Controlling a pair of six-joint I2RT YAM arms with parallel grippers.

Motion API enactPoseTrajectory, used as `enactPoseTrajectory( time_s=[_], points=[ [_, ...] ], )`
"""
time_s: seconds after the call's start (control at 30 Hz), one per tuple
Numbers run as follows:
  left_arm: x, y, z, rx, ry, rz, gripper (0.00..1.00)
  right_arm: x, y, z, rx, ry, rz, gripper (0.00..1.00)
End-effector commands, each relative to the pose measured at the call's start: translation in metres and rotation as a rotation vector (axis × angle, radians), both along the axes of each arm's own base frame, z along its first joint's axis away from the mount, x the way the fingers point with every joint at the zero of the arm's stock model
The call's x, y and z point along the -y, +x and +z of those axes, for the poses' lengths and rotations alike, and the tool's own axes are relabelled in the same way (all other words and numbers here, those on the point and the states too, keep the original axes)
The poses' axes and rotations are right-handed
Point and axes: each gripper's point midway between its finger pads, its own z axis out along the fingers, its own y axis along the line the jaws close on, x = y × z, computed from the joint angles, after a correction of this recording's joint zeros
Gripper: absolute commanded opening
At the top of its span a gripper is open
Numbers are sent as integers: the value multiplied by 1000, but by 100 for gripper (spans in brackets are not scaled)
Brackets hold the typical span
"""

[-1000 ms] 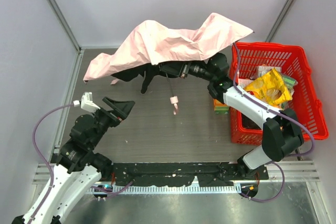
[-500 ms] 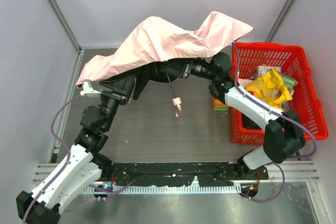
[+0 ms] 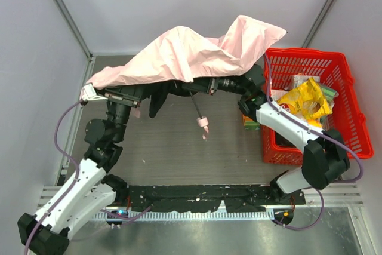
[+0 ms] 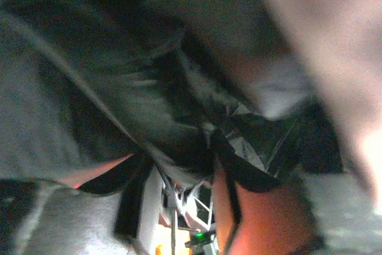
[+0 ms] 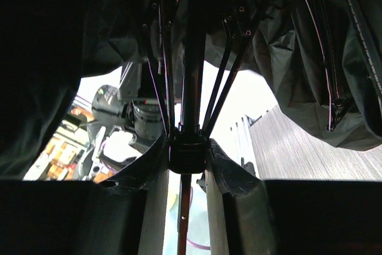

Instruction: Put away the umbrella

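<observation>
The open pale pink umbrella [image 3: 185, 55] sits over the rear of the table [image 3: 179, 153], its crumpled canopy [image 3: 250, 34] stretching from the left side up toward the red basket [image 3: 301, 58], which holds a yellow packet [image 3: 307, 101] among other goods. The right gripper [image 5: 187, 150] reaches in under the fabric from the basket side; in its wrist view the 2 fingers sit tight against either side of the dark block where the ribs [image 5: 230, 70] meet the shaft [image 5: 192, 58], so it appears clenched on the umbrella. The shaft crosses between those fingers, roughly square to the right arm's reach, while the canopy's long spread lies crosswise over the table, low on the left and lifted on the right. The left gripper [image 3: 154, 95] is tucked beneath the canopy's low left edge, with the shaft and rib hub to its right and close by. Its wrist view is dark and blurred, showing folds of fabric near the lens and its 2 fingers a little apart. With the frame held on 1 side, the left arm looks the nearer to the loose ribs and fabric that must fold inward along the shaft before the umbrella can be stowed.
</observation>
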Motion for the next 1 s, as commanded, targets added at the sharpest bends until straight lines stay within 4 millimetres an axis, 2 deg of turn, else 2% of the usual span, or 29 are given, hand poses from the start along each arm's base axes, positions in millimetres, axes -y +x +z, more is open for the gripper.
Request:
enactPoseTrajectory(
  time_s=[0.0, 0.07, 0.1, 0.13, 0.17, 0.2, 0.23, 0.3, 0.33, 0.4, 0.47, 0.5, 0.57, 0.6, 0.67, 0.7, 0.77, 0.8, 0.83, 0.87, 0.9, 0.97],
  points=[
    [31, -4, 35, 140, 76, -123, 27, -11, -26, 27, 279, 72, 73, 0],
    [53, -5, 26, 141, 101, -233, 18, -13, -19, 28, 365, 97, 25, 1],
    [61, -6, 19, 128, 112, -274, 15, -13, -14, 32, 426, 118, -11, 0],
    [70, -6, 9, 110, 127, -302, 14, -18, -7, 28, 452, 114, -29, 1],
    [77, -8, -3, 87, 136, -322, 12, -19, -2, 37, 476, 134, -52, 0],
    [85, -10, -17, 49, 141, -352, 12, -24, 5, 34, 475, 138, -56, 1],
    [90, -12, -30, 22, 147, -375, 12, -24, 8, 43, 519, 185, -83, 0],
    [95, -22, -53, -16, 166, -417, 16, -24, 15, 47, 569, 226, -117, 1],
    [96, -26, -66, -50, 177, -438, 25, -25, 20, 48, 582, 225, -128, 0],
    [94, -39, -87, -99, 236, -475, 62, -25, 32, 45, 617, 219, -138, 0],
    [91, -56, -111, -152, 327, -512, 89, -15, 43, 41, 669, 250, -170, 1],
    [90, -65, -124, -175, 359, -538, 98, -6, 52, 37, 703, 268, -194, 1],
    [84, -89, -138, -173, 398, -591, 100, 6, 65, 34, 719, 272, -207, 0],
    [83, -101, -141, -156, 412, -624, 100, 6, 63, 33, 742, 267, -188, 0],
    [79, -125, -137, -93, 430, -681, 98, 11, 68, 29, 803, 240, -190, 0],
    [76, -138, -128, -48, 431, -706, 95, 12, 70, 25, 814, 220, -180, 0],
    [66, -160, -96, 75, 432, -711, 93, 11, 66, 18, 879, 178, -137, 0],
    [58, -166, -74, 132, 452, -672, 94, 11, 60, 13, 898, 156, -98, 0],
    [49, -165, -60, 138, 484, -611, 98, 13, 58, 11, 912, 144, -86, 0],
    [37, -156, -47, 89, 520, -519, 100, 14, 48, 9, 929, 131, -47, 0],
    [22, -145, -25, 58, 539, -405, 100, 15, 44, 7, 937, 132, -33, 1],
    [-20, -107, -8, -172, 545, -129, 100, 21, 25, 5, 969, 149, 8, 0]
  ],
)
